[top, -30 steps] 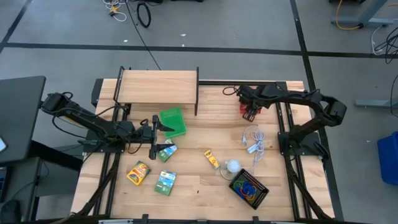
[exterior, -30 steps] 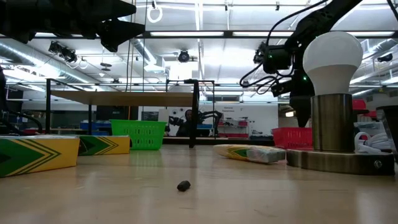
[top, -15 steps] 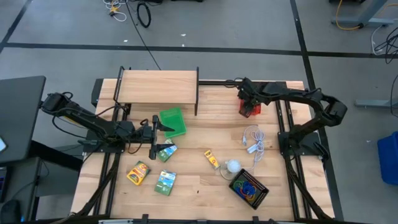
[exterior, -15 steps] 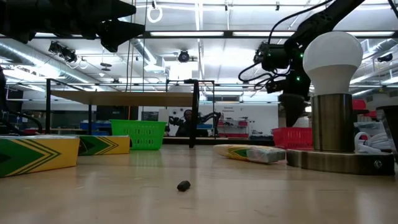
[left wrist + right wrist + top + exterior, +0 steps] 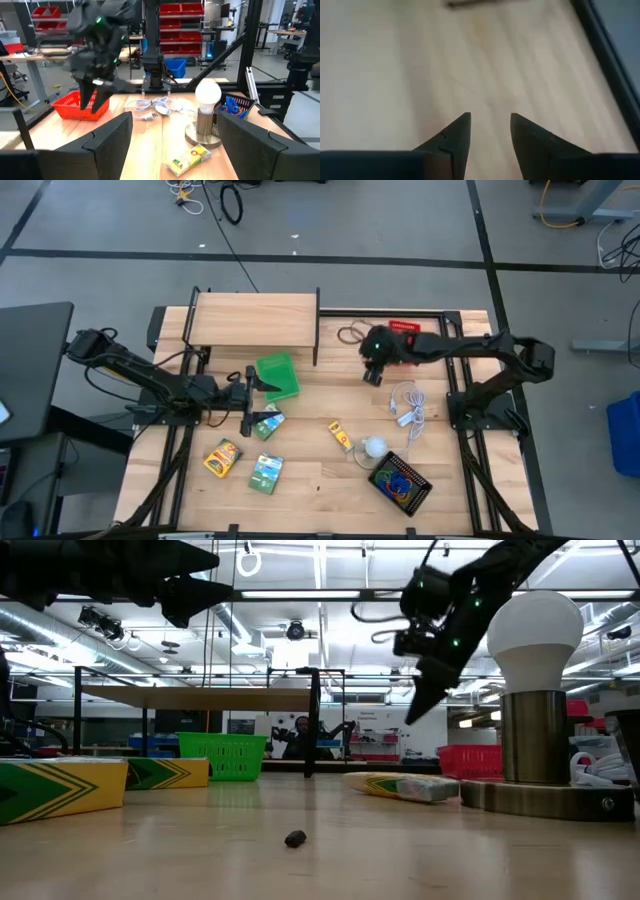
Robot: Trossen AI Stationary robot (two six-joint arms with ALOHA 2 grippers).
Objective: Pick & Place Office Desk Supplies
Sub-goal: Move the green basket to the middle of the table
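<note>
Over bare table (image 5: 320,395) planks near the back edge, the right gripper (image 5: 489,131) hangs parted, empty.

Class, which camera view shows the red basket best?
The left wrist view: the whole red basket shows, mesh visible. The high view shows only a red sliver beside the right arm; the low view a side edge; the right wrist view nothing.

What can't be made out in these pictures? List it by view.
- High view: the contents of the black mesh basket are too small to tell apart, just a coloured tangle.
- High view: the print on the green and yellow packets is too small to read.
- Low view: the dark speck on the table is too small to identify.
- Left wrist view: the right hand is motion-blurred.
</note>
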